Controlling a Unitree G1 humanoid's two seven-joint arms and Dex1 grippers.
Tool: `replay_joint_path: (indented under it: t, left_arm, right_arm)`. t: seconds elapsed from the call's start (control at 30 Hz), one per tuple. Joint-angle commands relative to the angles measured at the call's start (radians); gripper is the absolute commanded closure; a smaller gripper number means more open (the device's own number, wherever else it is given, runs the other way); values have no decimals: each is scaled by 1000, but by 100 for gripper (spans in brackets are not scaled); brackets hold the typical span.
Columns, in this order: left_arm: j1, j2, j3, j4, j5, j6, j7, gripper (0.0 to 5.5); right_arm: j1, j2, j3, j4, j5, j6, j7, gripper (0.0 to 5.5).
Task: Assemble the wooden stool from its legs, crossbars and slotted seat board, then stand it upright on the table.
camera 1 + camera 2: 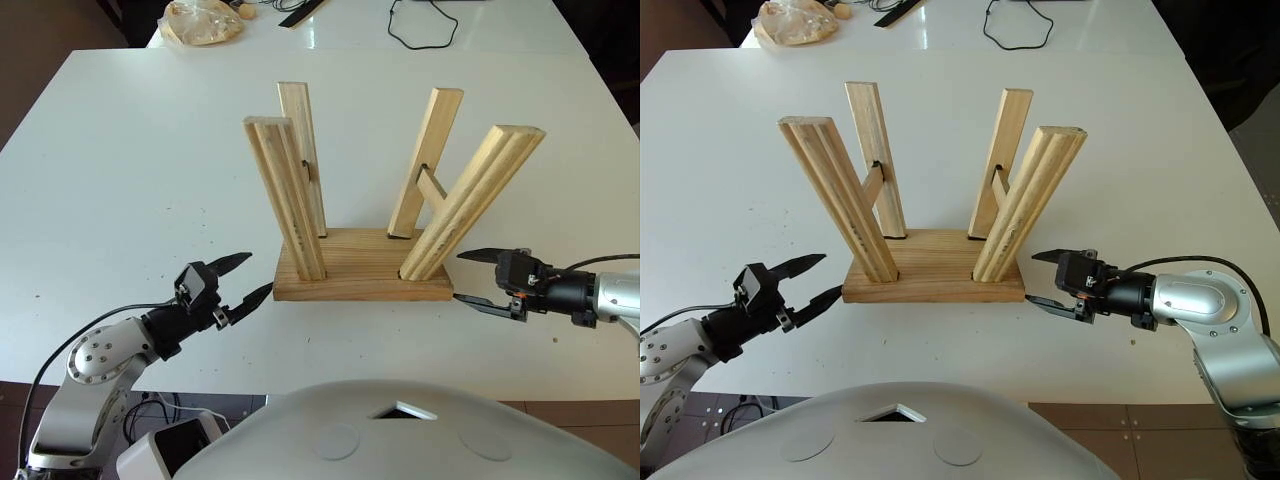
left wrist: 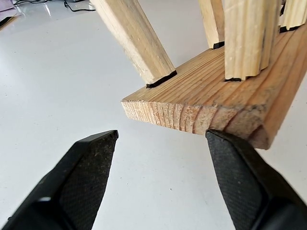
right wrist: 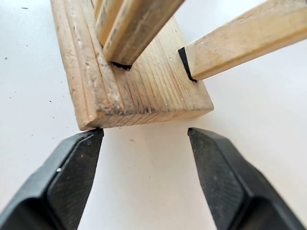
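Centrally, the white bench (image 1: 120, 150) spans most of the frame. The stool (image 1: 380, 200) is upside down at mid-frame, its seat board (image 1: 360, 272) held up off the bench between the two pincers' fingertips. Four legs (image 1: 295, 195) splay upward, with crossbars (image 1: 433, 185) joining each side's pair. At lower left, the left pincer (image 1: 258, 272) has its fingers apart, just beside the board's left end. At lower right, the right pincer (image 1: 458, 276), likewise spread, is just beside the board's right end. A bag (image 1: 203, 22) and a black cable (image 1: 420, 28) lie along the top edge.
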Motion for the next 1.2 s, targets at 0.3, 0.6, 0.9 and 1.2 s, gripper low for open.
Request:
replay_joint_path:
  t: [0.3,0.6,0.9,1.2]
  left_arm:
    - [5,34,4,-98,-63,47,-103,209]
    - [8,59,46,-138,-99,102,-135,209]
    - [-19,99,138,-178,-209,205,-179,209]
    - [-28,132,220,-194,-289,285,-228,209]
  right_arm:
    - [-36,10,12,-86,87,2,36,223]
    - [-42,-9,-24,-76,122,15,70,223]
    - [-67,-22,-100,-120,230,76,98,223]
    - [-78,-45,-129,-156,292,112,112,223]
